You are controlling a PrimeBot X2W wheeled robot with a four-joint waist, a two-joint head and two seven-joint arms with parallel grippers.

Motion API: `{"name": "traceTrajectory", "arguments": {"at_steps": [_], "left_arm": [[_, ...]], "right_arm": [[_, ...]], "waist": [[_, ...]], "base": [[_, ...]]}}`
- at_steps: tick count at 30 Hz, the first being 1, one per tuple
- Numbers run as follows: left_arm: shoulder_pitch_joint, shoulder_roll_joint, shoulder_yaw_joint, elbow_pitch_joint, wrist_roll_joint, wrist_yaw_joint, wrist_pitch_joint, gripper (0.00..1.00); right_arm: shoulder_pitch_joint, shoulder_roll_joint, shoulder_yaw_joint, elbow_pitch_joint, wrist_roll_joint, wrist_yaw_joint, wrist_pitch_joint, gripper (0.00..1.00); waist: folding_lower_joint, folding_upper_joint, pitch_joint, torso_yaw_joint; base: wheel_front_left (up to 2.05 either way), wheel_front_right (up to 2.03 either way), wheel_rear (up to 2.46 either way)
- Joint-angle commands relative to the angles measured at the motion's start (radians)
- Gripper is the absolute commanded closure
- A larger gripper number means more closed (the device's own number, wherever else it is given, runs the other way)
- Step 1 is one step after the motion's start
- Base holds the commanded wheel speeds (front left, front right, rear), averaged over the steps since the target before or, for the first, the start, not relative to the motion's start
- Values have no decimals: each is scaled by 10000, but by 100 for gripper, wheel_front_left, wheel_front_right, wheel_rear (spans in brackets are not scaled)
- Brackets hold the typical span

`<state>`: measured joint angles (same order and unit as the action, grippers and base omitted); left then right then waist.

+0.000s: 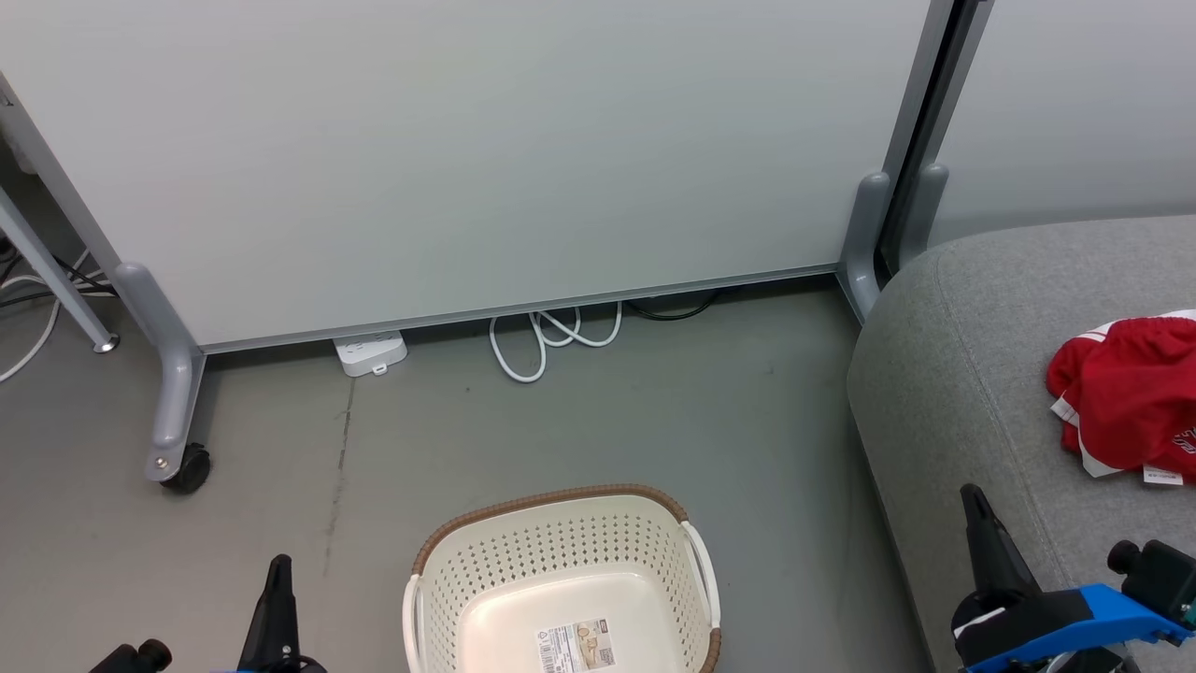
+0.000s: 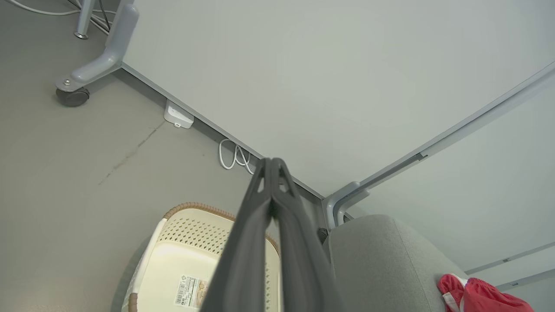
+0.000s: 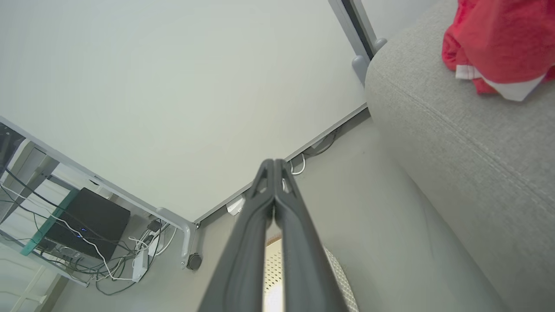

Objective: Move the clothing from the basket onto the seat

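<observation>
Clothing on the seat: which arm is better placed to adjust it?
Right: the right gripper hovers at the seat near the clothing; the left gripper is beyond the basket.

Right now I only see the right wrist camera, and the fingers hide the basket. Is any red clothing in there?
Observer: No. As far as the head view shows the inside of the basket, it holds just a paper label on its bottom.
Operator: Where's my other gripper?
Observer: The left gripper is beside the basket, on its left, above the floor. Its fingers are pressed together with nothing between them.
Operator: Does the red stuff have a tag?
Observer: Yes. The clothing lies on the seat, and a small white tag sticks out at its near edge.
</observation>
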<state>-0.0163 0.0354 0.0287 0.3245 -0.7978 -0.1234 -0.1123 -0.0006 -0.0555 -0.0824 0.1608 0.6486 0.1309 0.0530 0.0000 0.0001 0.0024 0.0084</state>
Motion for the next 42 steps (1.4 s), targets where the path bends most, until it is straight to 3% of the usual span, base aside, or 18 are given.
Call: {"name": "traceTrajectory", "arguments": {"at_steps": [1,42], "left_arm": [[-257,94,89,-156,-300,-35,85,100],[-683,138,536,-533,-4643,-67,1308,100]], "right_arm": [[-313,4,-45,-68,367,-1,12,100],[-778,35,-202,429,5505,-1,352,100]], "waist": [[0,-1,0,-1],[0,-1,3,-39]], "base": [[0,0,0],[0,0,0]]}}
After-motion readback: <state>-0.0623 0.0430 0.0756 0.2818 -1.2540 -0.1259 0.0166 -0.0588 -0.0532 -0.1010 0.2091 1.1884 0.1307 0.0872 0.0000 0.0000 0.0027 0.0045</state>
